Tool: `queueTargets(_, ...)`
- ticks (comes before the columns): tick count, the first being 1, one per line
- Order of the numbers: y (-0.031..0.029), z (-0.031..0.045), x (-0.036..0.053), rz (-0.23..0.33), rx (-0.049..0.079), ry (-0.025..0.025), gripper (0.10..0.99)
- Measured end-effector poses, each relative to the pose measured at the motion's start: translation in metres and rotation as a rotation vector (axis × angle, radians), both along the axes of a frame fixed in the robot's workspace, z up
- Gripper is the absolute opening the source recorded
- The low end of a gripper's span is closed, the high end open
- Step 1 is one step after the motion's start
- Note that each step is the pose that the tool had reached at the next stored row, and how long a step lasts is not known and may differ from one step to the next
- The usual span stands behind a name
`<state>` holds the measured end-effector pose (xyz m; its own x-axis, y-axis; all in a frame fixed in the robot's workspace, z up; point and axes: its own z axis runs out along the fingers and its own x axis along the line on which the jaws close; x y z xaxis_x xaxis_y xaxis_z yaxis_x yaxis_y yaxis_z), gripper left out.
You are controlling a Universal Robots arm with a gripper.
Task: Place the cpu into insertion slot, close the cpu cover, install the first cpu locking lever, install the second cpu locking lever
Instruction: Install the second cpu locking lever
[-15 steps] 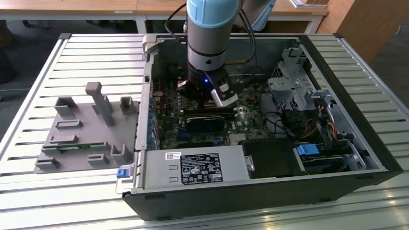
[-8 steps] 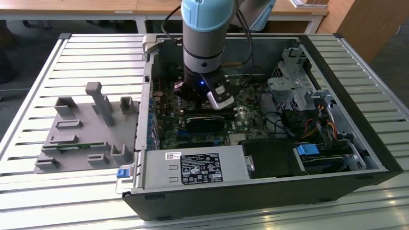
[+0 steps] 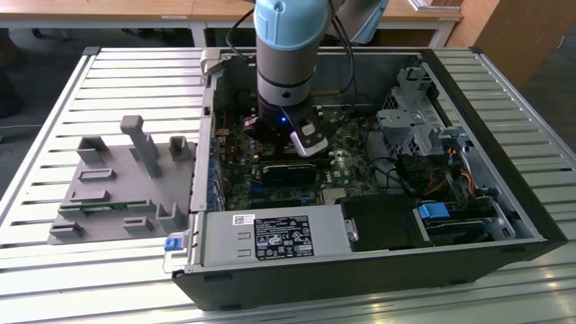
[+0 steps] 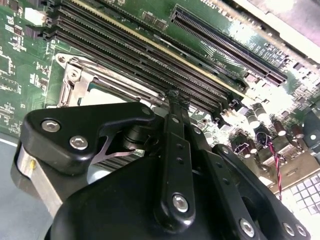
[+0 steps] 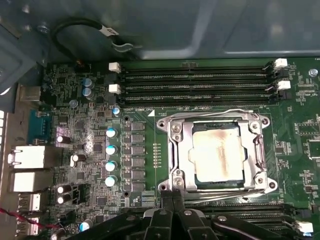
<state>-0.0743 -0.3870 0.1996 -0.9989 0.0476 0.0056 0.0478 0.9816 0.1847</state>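
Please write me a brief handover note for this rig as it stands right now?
Hand: fingertips together, holding nothing, at the socket's edge beside the long black memory slots.
Dull silver square cpu: seated in the square insertion slot on the green circuit board.
Silver metal frame cpu cover: closed flat around the chip.
Thin wire locking levers: both appear to lie down along the frame, though I cannot confirm they are latched.
Left: verify both levers are hooked.

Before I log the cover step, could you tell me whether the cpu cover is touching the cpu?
Touching: in the first wrist view, the cpu cover lies flat over the cpu, framing its face without a gap.
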Motion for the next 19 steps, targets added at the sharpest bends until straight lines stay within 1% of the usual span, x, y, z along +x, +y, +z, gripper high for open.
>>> queueTargets(8, 0.0000, -0.0033, -0.0009, 0.001, 0.020, -0.0002, 0.106)
queueTargets(14, 0.0001, -0.0057, -0.0025, 0.003, 0.041, -0.0003, 0.106)
queueTargets(16, 0.0001, -0.0073, -0.0032, 0.003, 0.045, -0.0004, 0.106)
queueTargets(19, -0.0001, -0.0086, -0.0036, 0.003, 0.046, -0.0001, 0.106)
